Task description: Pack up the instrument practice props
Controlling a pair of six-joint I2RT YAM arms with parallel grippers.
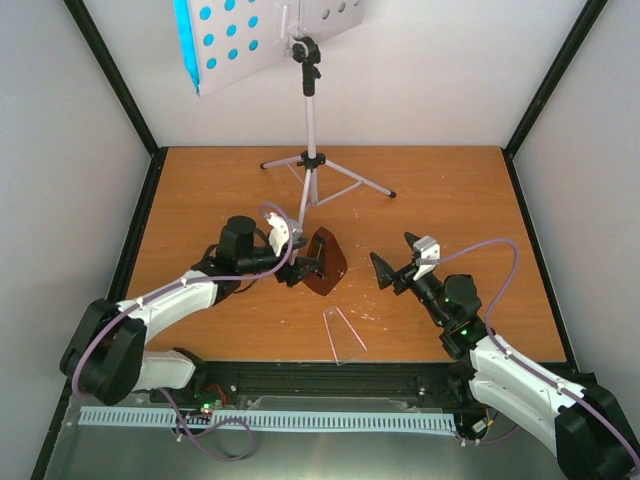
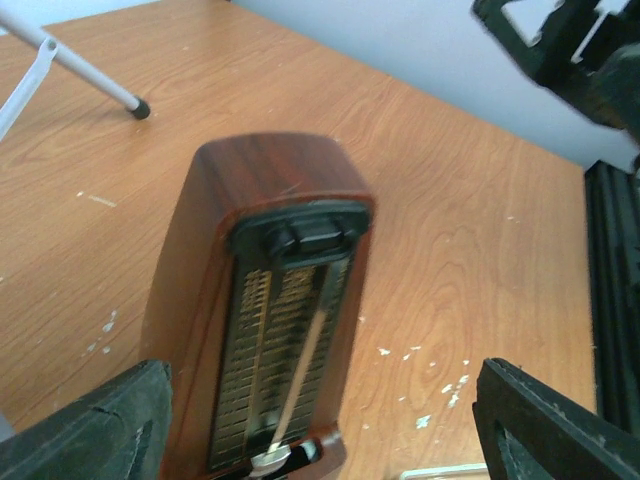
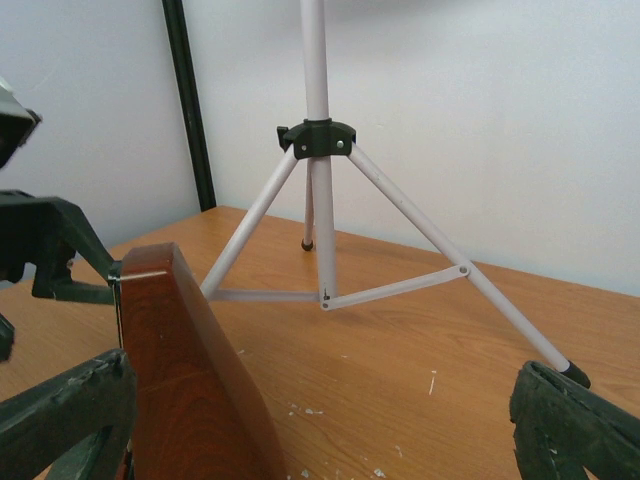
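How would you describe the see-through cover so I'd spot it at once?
From the white tripod stand at the back of the wooden table, come straight toward the near edge, past the brown metronome. The clear cover lies on the wood there, touching nothing; unlike its solid neighbours, only a faint pinkish outline shows.

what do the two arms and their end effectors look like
The left arm and right arm have glossy white shells on the lower links, black joints and wrists, and a lilac cable looping along each. The left end effector and right end effector have black wedge-shaped fingers, scuffed and speckled white.
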